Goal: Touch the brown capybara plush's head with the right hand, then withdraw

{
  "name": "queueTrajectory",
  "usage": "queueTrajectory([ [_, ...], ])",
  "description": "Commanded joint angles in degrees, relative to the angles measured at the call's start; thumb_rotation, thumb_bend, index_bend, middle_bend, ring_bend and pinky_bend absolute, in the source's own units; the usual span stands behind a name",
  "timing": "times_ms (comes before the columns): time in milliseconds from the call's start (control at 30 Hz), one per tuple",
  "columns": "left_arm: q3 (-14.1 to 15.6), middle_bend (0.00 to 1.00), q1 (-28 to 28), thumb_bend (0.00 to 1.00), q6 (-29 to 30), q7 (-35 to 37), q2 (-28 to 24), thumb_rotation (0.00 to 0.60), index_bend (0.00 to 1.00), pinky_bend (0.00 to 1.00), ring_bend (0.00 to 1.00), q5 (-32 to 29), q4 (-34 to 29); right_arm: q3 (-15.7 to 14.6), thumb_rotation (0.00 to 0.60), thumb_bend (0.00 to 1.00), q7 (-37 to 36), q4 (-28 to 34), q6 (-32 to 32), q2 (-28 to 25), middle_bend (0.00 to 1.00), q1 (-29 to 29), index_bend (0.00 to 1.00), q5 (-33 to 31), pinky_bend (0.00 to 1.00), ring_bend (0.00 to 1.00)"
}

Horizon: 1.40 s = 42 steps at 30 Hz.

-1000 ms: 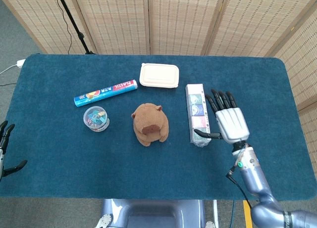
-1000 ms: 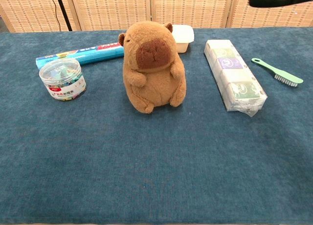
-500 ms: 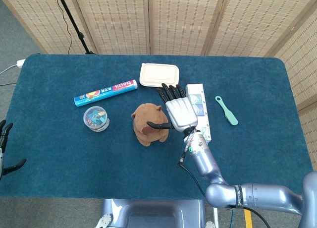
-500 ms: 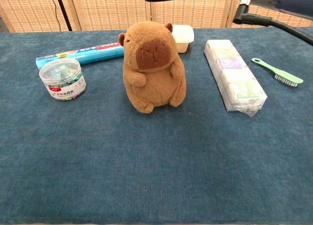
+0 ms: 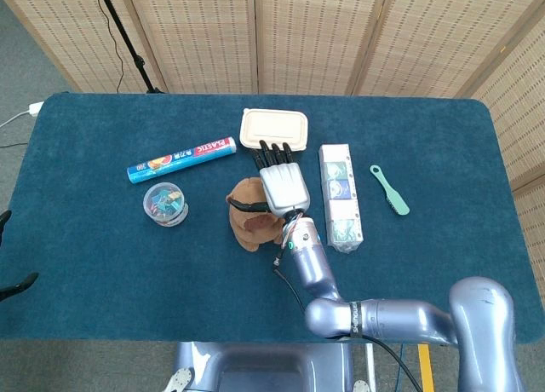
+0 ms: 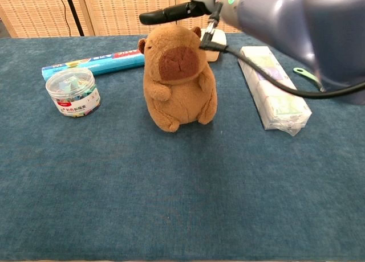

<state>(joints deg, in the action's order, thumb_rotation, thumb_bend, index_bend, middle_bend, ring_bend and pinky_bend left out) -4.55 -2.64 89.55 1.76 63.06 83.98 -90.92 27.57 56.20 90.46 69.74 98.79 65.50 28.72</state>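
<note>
Head view: table (image 5: 102,264) carries the capybara (image 5: 251,226) at centre, upright. Right hand (image 5: 281,186), fingers spread and holding nothing, hovers over its head. Left hand (image 5: 13,283) sits far left, its state unclear.

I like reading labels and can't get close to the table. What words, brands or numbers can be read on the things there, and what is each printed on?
"PLASTIC": on the long blue box, near its red end, read in the head view.
Clear round tub: its white label bears print, too small to read.
Long wrapped pack: coloured panels, print too blurred to read.
Cream lidded box, green brush and capybara plush: no text seen.
</note>
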Motion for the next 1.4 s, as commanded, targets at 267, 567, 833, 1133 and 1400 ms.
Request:
queueTrajectory([
  [267,-0.3,0.0,-0.3,0.0,-1.1,0.2,-0.2,0.6,0.0,0.0,0.0,-1.0,-0.1,3.7,0.043,0.0,-3.1,-6.3,-0.2,7.4,0.0,6.2,0.0,-2.7,0.0,0.0],
  [567,-0.5,0.0,0.2,0.0,-0.7,2.2,-0.8,0.6,0.0,0.0,0.0,-1.3,0.1,3.7,0.035,0.0,-5.6,-10.5,-1.5,10.7,0.0,8.4,0.0,-1.8,0.0,0.0],
  [833,-0.8,0.0,0.7,0.0,-0.4,6.1,-2.0,0.6,0.0,0.0,0.0,-1.6,0.8,2.7,0.033,0.0,-7.2,-18.0,-3.8,13.3,0.0,10.2,0.0,0.4,0.0,0.0],
  [1133,-1.0,0.0,0.7,0.0,-0.9,7.5,-2.4,0.6,0.0,0.0,0.0,-2.0,0.9,0.9,0.03,0.0,-5.6,-25.3,-5.7,15.2,0.0,11.8,0.0,1.6,0.0,0.0],
  [1400,-1.2,0.0,0.5,0.0,-1.5,7.3,-2.4,0.6,0.0,0.0,0.0,-2.6,1.0,0.0,0.033,0.0,-6.3,-30.0,-9.6,15.9,0.0,10.2,0.0,0.0,0.0,0.0],
])
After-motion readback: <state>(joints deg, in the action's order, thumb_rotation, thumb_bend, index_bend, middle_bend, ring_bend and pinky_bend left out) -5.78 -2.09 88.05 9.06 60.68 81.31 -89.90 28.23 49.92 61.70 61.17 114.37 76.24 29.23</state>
